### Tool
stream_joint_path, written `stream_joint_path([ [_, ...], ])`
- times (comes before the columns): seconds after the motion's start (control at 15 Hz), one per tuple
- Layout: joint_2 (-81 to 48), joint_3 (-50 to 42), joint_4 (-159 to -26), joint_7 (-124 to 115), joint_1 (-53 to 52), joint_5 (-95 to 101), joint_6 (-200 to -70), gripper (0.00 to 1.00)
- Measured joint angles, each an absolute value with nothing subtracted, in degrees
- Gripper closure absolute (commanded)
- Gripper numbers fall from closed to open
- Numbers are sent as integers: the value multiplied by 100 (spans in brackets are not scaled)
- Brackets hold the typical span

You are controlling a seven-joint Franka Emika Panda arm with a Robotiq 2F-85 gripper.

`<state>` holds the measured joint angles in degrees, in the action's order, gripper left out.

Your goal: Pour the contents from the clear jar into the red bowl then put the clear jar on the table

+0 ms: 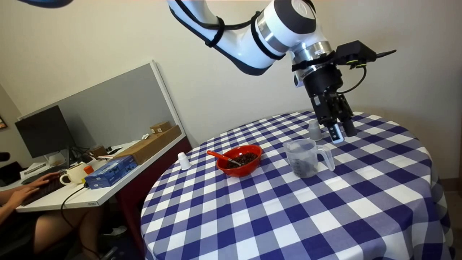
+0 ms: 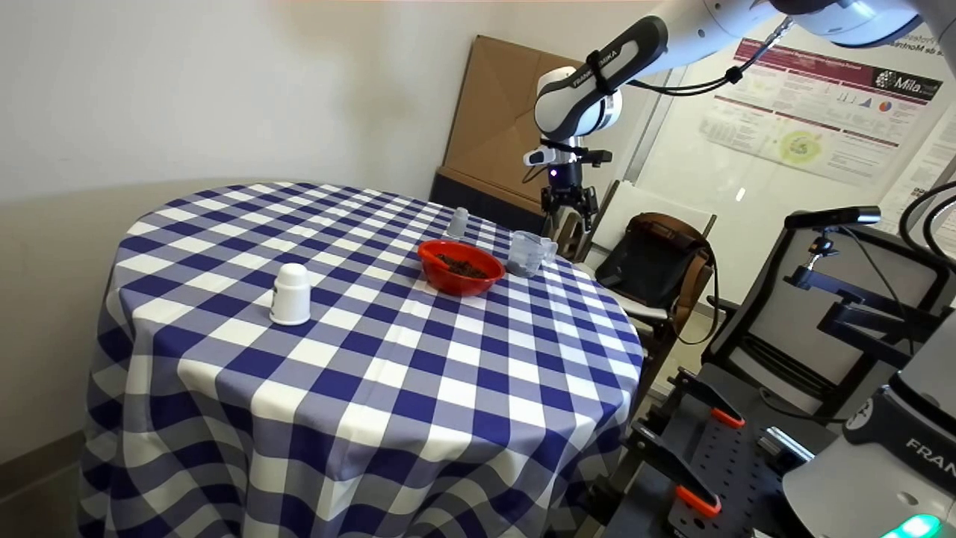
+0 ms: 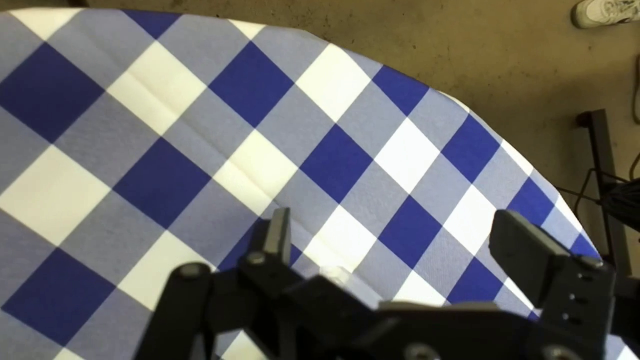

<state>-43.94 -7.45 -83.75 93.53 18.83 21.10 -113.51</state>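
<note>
Blue checked cloth (image 2: 358,403) covers the table (image 1: 267,213), pale wall (image 1: 223,101) behind; gripper (image 3: 392,215) with fingers (image 3: 522,255) wide apart

In an exterior view, the research poster (image 2: 821,112) at far right reads "Mila"; the robot arm (image 2: 635,48), "FRANK" and "MIKA" beside a strap (image 2: 600,71); the robot base (image 2: 859,478) at near right, "FRAN".

My arm (image 1: 242,47) reaches in from above, bent downward at the wrist (image 1: 314,50); my fingers (image 3: 525,255) point down, parted wide, a clear gap between them.
</note>
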Motion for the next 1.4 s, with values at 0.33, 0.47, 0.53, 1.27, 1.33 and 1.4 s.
stream_joint_path([
  [0.33, -4467, -698, -8393, 9343, 1786, 2110, -11381, 0],
  [0.47, -4522, -689, -8407, 9332, 1733, 2110, -11403, 0],
  [0.53, -4548, -682, -8415, 9326, 1704, 2110, -11406, 0],
  [1.27, -4625, -642, -8506, 9291, 1525, 2110, -11517, 51],
  [1.33, -4625, -641, -8516, 9287, 1525, 2110, -11540, 61],
  [1.4, -4625, -641, -8526, 9281, 1525, 2110, -11558, 68],
])
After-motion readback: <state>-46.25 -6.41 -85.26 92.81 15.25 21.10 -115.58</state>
